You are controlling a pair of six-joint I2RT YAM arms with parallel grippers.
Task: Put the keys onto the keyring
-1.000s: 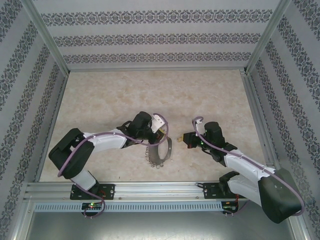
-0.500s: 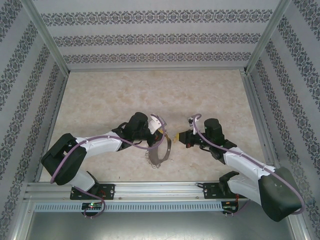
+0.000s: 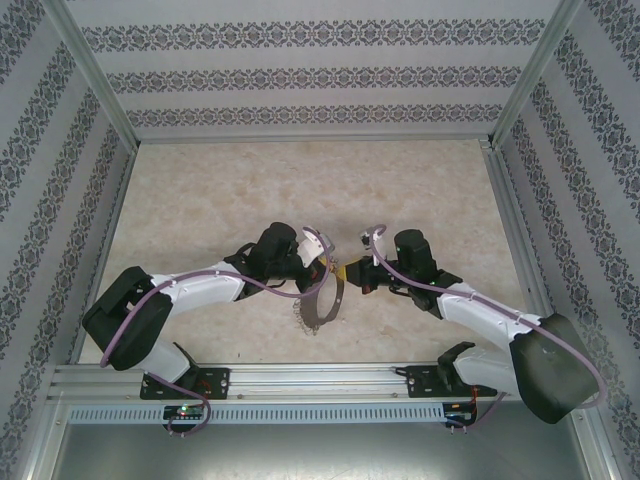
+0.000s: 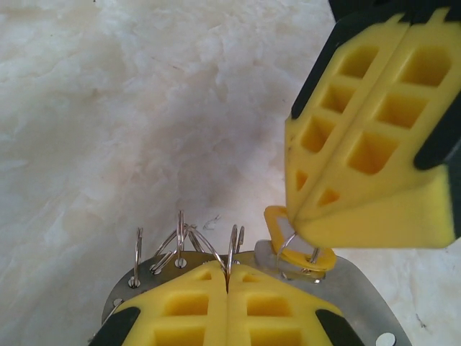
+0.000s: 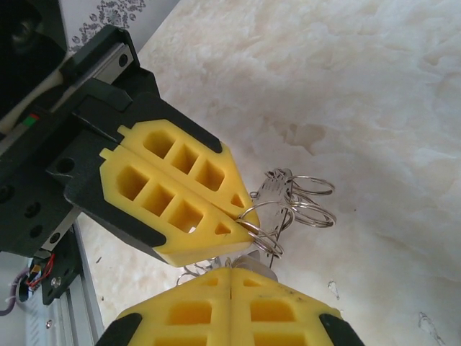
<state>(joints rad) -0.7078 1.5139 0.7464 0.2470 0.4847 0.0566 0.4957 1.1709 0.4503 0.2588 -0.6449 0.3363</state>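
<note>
My right gripper [image 4: 297, 215] pinches shut on the small glossy silver key [image 4: 317, 259], its long axis slanting against the thin grey metal keyring [image 3: 328, 300], held edgewise, fringed with wire loops, in my clamped left gripper [image 4: 227, 277].

Pale marbled tabletop [image 3: 250, 180], patterned striped walls [image 3: 300, 75], aluminium frame rails [image 3: 300, 378].

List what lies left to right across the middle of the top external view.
Patterned left wall → left arm's bulky black housing → left gripper → right gripper → right arm's bulky black housing → patterned right wall.
</note>
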